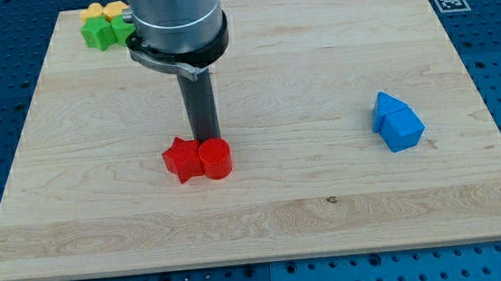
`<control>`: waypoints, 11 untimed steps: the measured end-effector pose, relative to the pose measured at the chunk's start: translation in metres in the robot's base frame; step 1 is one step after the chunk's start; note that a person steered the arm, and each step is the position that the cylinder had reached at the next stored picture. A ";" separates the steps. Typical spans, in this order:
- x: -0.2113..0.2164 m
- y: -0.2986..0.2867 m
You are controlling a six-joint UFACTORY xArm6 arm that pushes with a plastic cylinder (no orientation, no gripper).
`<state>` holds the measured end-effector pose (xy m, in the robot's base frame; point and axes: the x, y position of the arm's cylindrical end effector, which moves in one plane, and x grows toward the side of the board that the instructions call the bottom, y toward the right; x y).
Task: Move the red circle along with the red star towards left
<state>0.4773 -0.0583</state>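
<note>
A red star [180, 158] and a red circle [216, 158] sit side by side and touching, a little left of the board's middle. The star is on the left, the circle on the right. My tip [205, 141] comes down just behind them, at the seam between the two, closer to the circle's top edge. The rod hangs from the grey arm body [177, 24] at the view's top.
Two blue blocks [397, 121] sit together at the view's right. A cluster of green [96, 33] and yellow [103, 10] blocks lies at the top left corner, partly hidden behind the arm. The wooden board [329, 206] rests on a blue perforated table.
</note>
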 end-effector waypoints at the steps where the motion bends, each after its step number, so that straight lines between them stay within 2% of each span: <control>1: 0.000 0.011; 3: 0.006 0.040; 5: 0.029 0.050; 9: 0.030 -0.027; 11: 0.032 -0.002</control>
